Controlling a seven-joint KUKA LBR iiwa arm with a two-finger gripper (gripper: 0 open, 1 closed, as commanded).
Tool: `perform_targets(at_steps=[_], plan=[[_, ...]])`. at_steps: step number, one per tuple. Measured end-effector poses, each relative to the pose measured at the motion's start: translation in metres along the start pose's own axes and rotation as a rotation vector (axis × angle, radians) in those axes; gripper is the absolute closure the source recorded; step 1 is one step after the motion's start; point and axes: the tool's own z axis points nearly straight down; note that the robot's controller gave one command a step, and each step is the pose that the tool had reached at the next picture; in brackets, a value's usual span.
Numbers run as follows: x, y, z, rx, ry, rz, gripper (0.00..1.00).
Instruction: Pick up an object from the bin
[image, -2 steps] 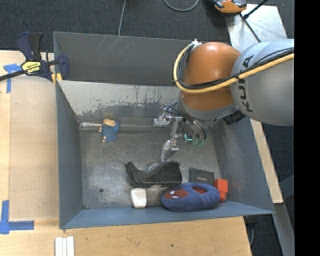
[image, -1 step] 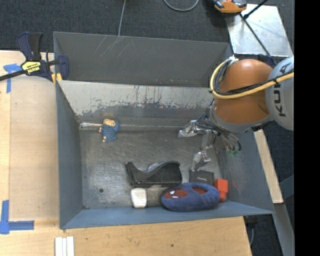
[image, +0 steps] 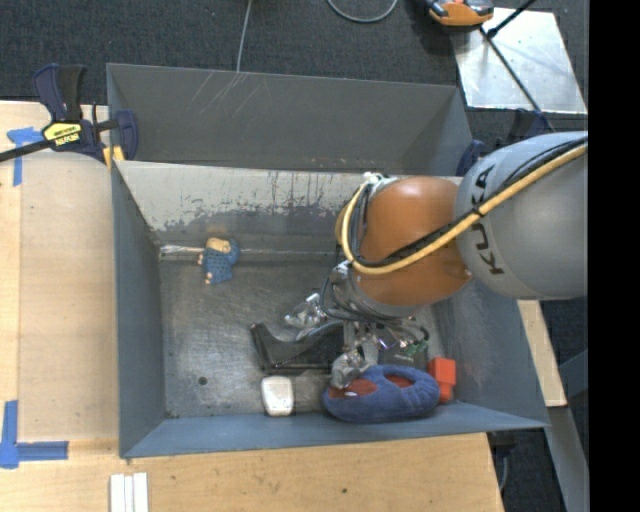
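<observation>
The grey metal bin (image: 135, 320) holds a small cluster at its front right: a blue cloth bundle (image: 395, 393) against the front wall, a flat black piece (image: 290, 348) just left of it, a white block (image: 278, 395) and an orange-red piece (image: 444, 373). A small blue and yellow figure (image: 218, 257) lies well apart at the back left. The gripper (image: 349, 368) is low over the bundle's left end, between it and the black piece; I cannot tell whether it is spread or pressed together.
</observation>
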Motion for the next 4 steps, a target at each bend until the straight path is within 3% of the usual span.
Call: perform_targets(at_steps=[1,2,3,4], plan=[[-0.001,-0.023,0.018,0.018,-0.034,-0.662,0.0],[-0.002,-0.022,0.017,0.016,-0.038,-0.659,1.0],[-0.015,-0.002,-0.084,0.005,-0.004,-0.667,1.0],[-0.013,0.01,-0.151,0.005,-0.003,-0.612,1.0]])
